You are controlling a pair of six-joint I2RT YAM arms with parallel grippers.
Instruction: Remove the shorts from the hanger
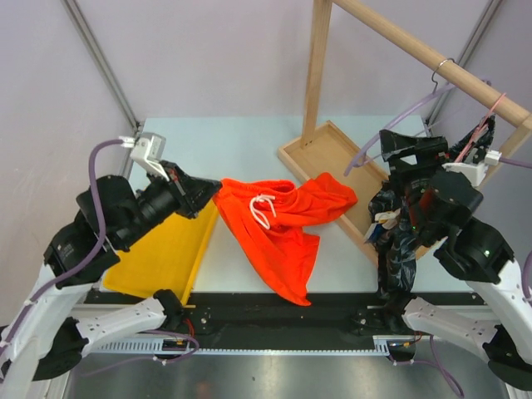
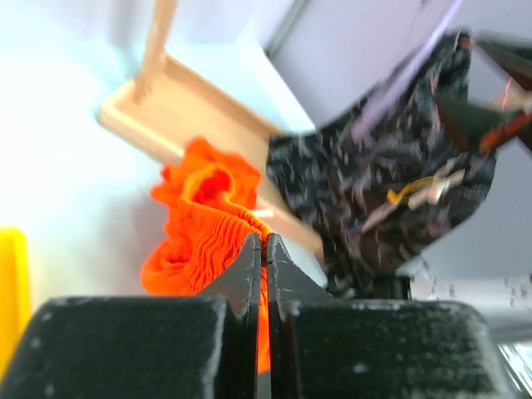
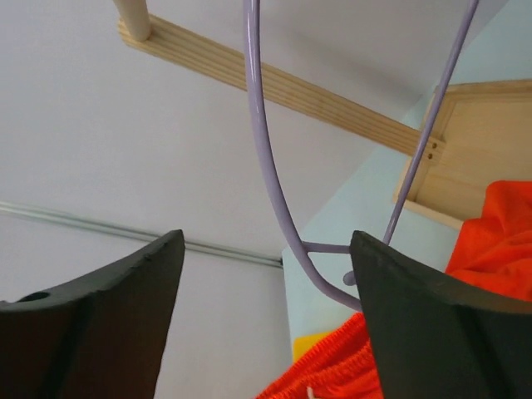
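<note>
Your left claw (image 2: pixel 264 249) is clenched on a fold of the orange shorts (image 1: pixel 274 233). A sliver of orange shows between the fingers in the left wrist view. That pair hangs from the claw above the desk (image 1: pixel 208 141) at the centre of the frame, between the yellow tray (image 1: pixel 158 253) and the wooden tray (image 1: pixel 324 154), so it looks to be off already.

The orange shorts are the job in hand. A black bag hangs at the right of the overhead view, below the purple hanger (image 3: pixel 270 183), which is hooked on the rail (image 1: pixel 416 51). How it is fastened is hidden behind your right arm.

Your right claw (image 3: pixel 266 241) is released, its fingers wide apart with the hanger wire running up between them and touching neither.

- Decide first whether the right claw steadies the wire or takes the cloth; the wire is thin and likely to slip.
- If you hold the hanger, close squarely across the wire.
- Keep hold of the orange pair, then bring the left claw over to the yellow tray.
</note>
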